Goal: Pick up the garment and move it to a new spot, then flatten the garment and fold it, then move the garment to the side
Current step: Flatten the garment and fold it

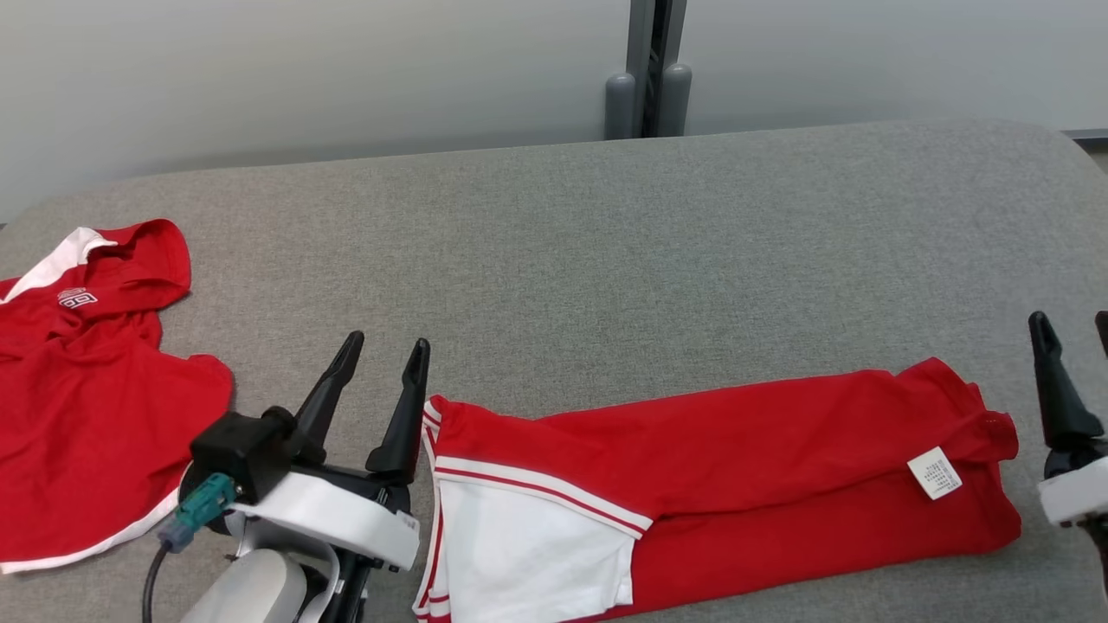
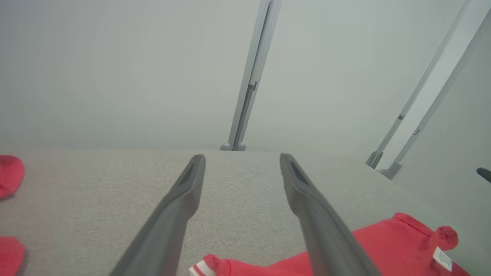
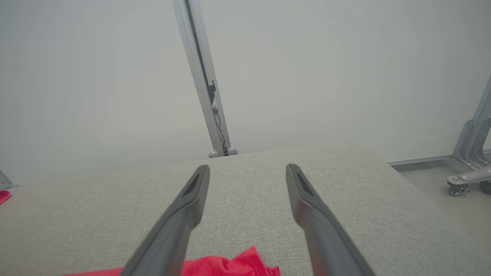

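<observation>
On the grey table [image 1: 606, 242]: garment [image 1: 736, 450], red, folded into one long band, lies flat along the near edge.
At the garment's left end: white panel [image 1: 528, 554] facing up, bordered with red and white stripes.
At the garment's right end: small white label [image 1: 935, 473] on top, with the cloth a little bunched at the corner.
Left gripper [image 1: 387, 342]: just beside the garment's left end, whether touching or not is not clear. Fingers spread wide and pointing away from the near edge, grasping nothing. In the left wrist view, bare table between them and the garment's red edge under the right finger.
Right gripper [image 1: 1072, 318]: just past the garment's right end, a little apart from it. Fingers spread wide, grasping nothing. In the right wrist view, a red corner of the garment low between them.
Second red shirt [image 1: 86, 389]: well apart from the garment, on its left, crumpled, with white collar and small white logo upward.
Grey post [image 1: 649, 86]: behind the garment, beyond the table's far edge, against a pale wall.
</observation>
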